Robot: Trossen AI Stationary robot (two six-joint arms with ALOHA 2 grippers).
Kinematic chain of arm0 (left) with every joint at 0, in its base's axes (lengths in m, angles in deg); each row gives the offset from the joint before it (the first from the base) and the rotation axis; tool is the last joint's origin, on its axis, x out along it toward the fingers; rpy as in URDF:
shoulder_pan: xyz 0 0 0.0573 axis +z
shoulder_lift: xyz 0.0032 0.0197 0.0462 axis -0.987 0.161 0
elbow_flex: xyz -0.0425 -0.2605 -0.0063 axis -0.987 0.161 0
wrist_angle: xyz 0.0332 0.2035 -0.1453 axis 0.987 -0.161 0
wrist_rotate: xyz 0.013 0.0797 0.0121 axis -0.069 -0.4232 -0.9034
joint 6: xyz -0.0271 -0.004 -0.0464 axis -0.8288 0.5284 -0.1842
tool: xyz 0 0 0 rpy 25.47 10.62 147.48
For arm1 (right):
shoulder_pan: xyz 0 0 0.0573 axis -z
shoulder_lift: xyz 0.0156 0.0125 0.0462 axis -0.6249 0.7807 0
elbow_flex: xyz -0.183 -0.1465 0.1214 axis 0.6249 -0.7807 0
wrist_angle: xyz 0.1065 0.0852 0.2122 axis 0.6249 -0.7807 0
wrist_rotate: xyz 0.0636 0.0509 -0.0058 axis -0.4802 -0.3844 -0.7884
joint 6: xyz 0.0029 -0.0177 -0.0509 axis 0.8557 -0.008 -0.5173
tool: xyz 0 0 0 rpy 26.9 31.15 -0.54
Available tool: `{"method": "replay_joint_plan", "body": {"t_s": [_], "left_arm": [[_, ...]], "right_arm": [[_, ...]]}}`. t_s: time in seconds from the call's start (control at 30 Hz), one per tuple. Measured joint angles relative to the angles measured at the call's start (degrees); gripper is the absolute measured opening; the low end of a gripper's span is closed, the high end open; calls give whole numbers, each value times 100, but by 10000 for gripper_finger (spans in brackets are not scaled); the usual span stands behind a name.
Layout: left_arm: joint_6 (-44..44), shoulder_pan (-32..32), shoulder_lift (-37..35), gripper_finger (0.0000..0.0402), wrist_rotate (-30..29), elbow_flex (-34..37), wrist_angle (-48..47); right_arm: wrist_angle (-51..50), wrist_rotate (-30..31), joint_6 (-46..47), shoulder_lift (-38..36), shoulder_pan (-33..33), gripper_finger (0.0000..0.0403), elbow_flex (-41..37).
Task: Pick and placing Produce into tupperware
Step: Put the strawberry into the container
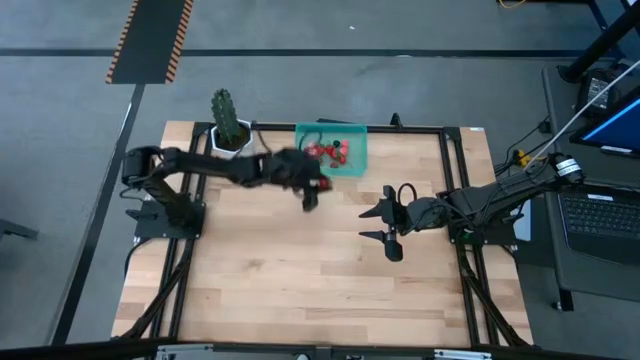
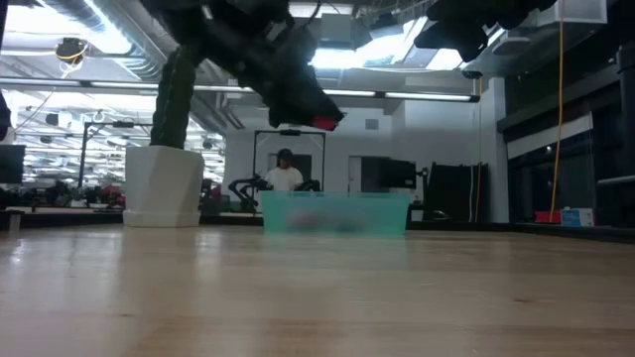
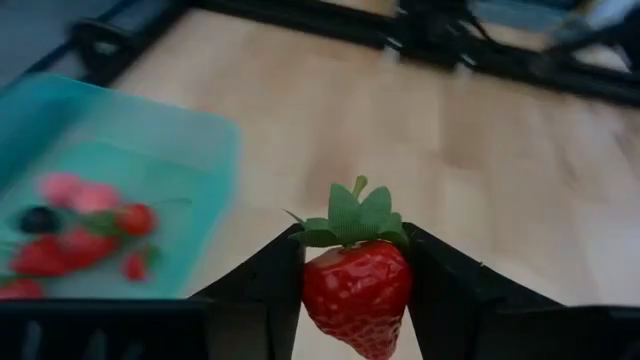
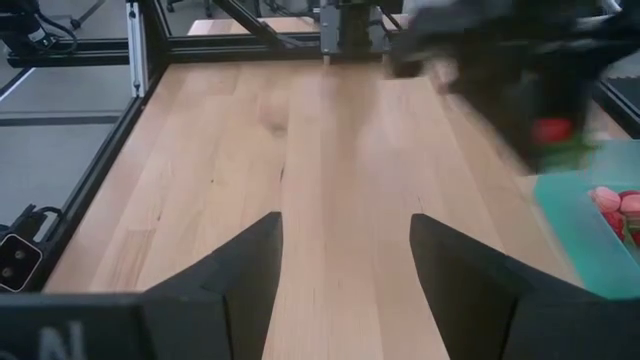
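A red strawberry [image 3: 357,290] with a green top sits between the fingers of my left gripper [image 1: 318,186], which hangs above the table just near of the teal tupperware [image 1: 352,163]. In the low view the strawberry [image 2: 322,123] shows as a red spot at the fingertips, well above the tupperware [image 2: 335,212]. Several red and pink berries and one dark berry [image 3: 38,219] lie inside the container. My right gripper [image 1: 388,226] waits open at the table's right, with nothing between its fingers [image 4: 240,270]. My left gripper pinches the strawberry's two sides [image 3: 312,285] between its two fingers, just below the green top. The fingers slant downward from the table's left. The berry is lifted clear of the table, its green top pointing away from the wrist.
A tall green cactus [image 1: 226,115] in a white pot [image 2: 164,186] stands at the back left, beside the tupperware. Black frame rails [image 1: 455,180] run along the table's sides. Bare wood [image 1: 300,280] fills the near half. A person [image 2: 286,174] sits in the room behind.
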Motion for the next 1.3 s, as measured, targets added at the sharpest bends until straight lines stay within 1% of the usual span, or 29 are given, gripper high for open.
{"method": "replay_joint_plan", "body": {"t_s": [0.13, 0.27, 0.37, 0.53, 0.63, 0.77, 0.93, 1.17, 1.3], "left_arm": [[0, 721, 98, 141, 374, -347, -442], [1, 1306, 321, 142, 592, -635, -778], [14, 1639, 536, 144, 647, -872, -982], [303, 2031, 951, 140, 651, -1369, -1395], [443, 2155, 1267, 140, 642, -1807, -1961], [732, 2151, 1668, 141, 573, -2447, -2590], [819, 2066, 2162, 139, 572, -3185, -2938], [1054, 2120, 3003, 141, 580, -4370, -3840], [1156, 2268, 3338, 140, 783, -4900, -4211]], "right_arm": [[-22, 0, -7, 0, 0, 222, 0], [-35, 2, -24, 0, 2, 222, 0], [-37, 1, -132, 0, 0, 222, 0], [-70, 2, -291, 0, 0, 222, 0], [-70, 2, -260, 0, 0, 222, 0], [-70, 2, -137, 0, 2, 222, 0], [-76, 2, -138, 0, 0, 222, 0], [-76, 2, -166, 0, 0, 222, 0], [-80, 2, -164, 0, 0, 222, 0]]}}
